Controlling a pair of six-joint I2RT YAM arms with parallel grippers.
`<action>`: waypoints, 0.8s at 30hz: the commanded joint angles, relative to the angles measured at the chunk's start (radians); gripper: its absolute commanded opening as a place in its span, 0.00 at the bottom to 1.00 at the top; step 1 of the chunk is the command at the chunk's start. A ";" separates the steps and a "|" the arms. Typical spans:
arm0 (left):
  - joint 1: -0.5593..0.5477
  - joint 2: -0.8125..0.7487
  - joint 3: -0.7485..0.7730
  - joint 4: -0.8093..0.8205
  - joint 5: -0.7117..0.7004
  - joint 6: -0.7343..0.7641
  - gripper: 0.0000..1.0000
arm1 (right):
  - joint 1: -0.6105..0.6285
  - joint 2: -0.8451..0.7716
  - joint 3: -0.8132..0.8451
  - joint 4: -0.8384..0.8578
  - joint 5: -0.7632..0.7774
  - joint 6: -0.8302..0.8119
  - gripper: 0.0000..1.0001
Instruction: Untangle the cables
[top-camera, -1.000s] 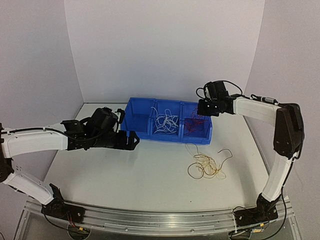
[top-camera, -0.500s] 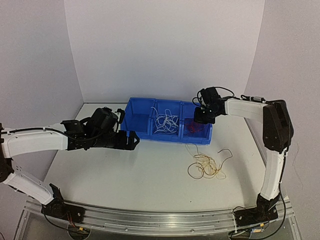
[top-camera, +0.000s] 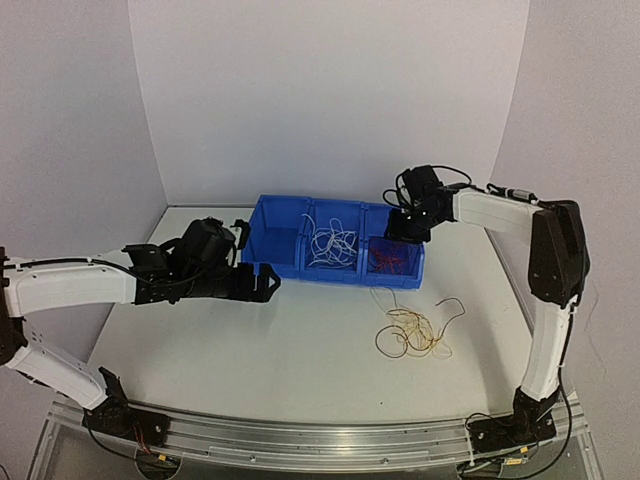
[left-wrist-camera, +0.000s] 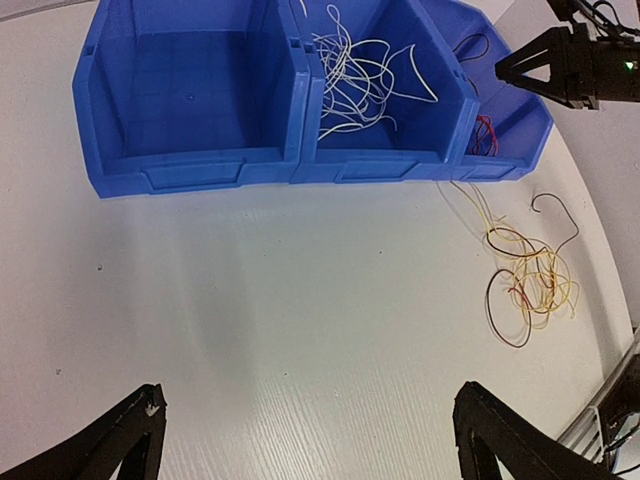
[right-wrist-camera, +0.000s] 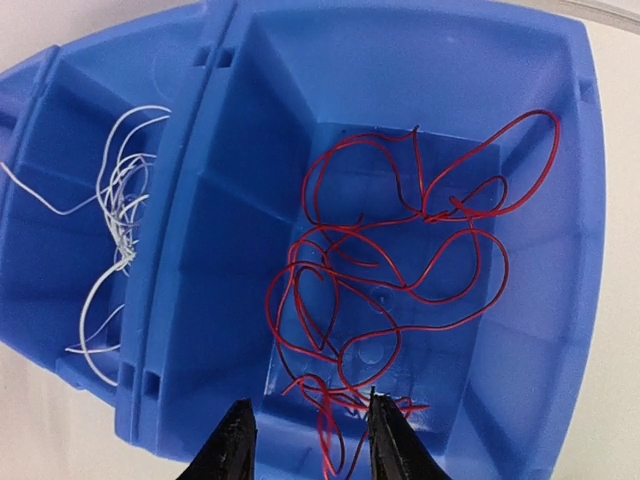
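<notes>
A blue three-part bin (top-camera: 300, 268) stands at the back of the table. White cables (top-camera: 332, 245) lie in its middle compartment and red cables (top-camera: 390, 258) in its right one. A loose tangle of yellow and dark brown cables (top-camera: 412, 335) lies on the table in front of the bin's right end. My right gripper (top-camera: 405, 230) hovers open over the right compartment. In the right wrist view its jaws (right-wrist-camera: 308, 410) stand apart above the red cables (right-wrist-camera: 400, 270), gripping nothing. My left gripper (top-camera: 265, 283) is open and empty over bare table, left of the bin's front.
The bin's left compartment (left-wrist-camera: 185, 90) holds nothing. The left wrist view shows the white cables (left-wrist-camera: 365, 75), the yellow and brown tangle (left-wrist-camera: 530, 275) and the right gripper (left-wrist-camera: 520, 70). White walls enclose the table at the back and sides.
My right gripper has moved down and left over the bin's right compartment, then risen slightly. The left arm has barely moved.
</notes>
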 joint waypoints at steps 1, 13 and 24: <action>-0.005 -0.028 -0.001 0.064 0.029 0.005 1.00 | 0.010 -0.175 -0.031 -0.034 -0.039 -0.026 0.43; -0.030 0.053 0.032 0.118 0.121 -0.015 1.00 | 0.064 -0.670 -0.458 -0.095 -0.096 0.066 0.84; -0.196 0.382 0.254 0.054 0.072 -0.119 1.00 | 0.143 -0.707 -0.698 -0.130 -0.167 0.203 0.73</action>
